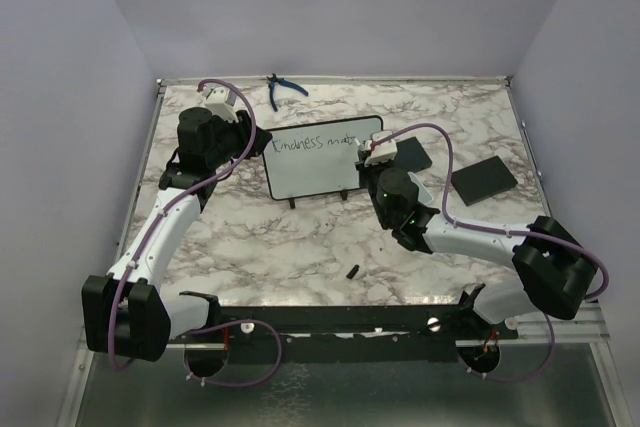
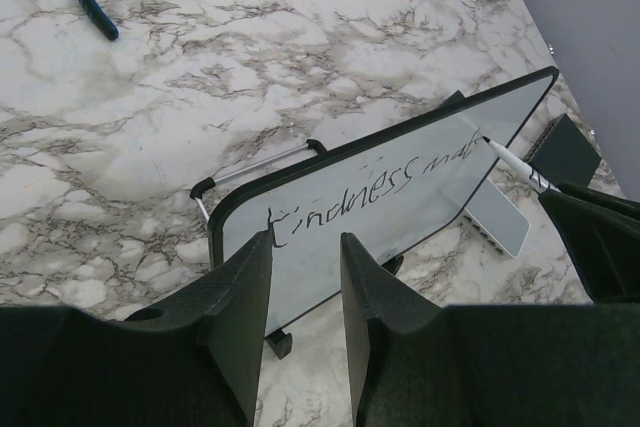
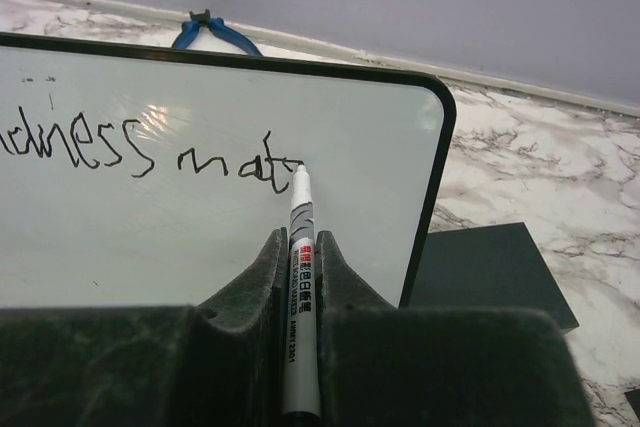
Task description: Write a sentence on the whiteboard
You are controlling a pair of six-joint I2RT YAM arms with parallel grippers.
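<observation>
The whiteboard [image 1: 320,175] stands tilted on small black feet in the middle of the marble table [image 1: 300,237]. The sentence [image 1: 318,143] on it reads "Kindness mat" in black along the top [image 3: 150,152] [image 2: 380,187]. My right gripper [image 3: 301,237] is shut on a white marker [image 3: 301,267]. The marker's tip touches the board right after the last letter. My left gripper [image 2: 305,239] is open at the board's left end [image 2: 300,247], with nothing between its fingers. In the top view it [image 1: 250,143] sits beside the board's left edge.
Blue pliers [image 1: 283,90] lie at the far edge behind the board. Two flat black pads [image 1: 484,179] [image 1: 410,155] rest to the right of the board. A pale grey block [image 2: 497,217] lies just to the right of it. A small black piece [image 1: 353,270] lies near the front.
</observation>
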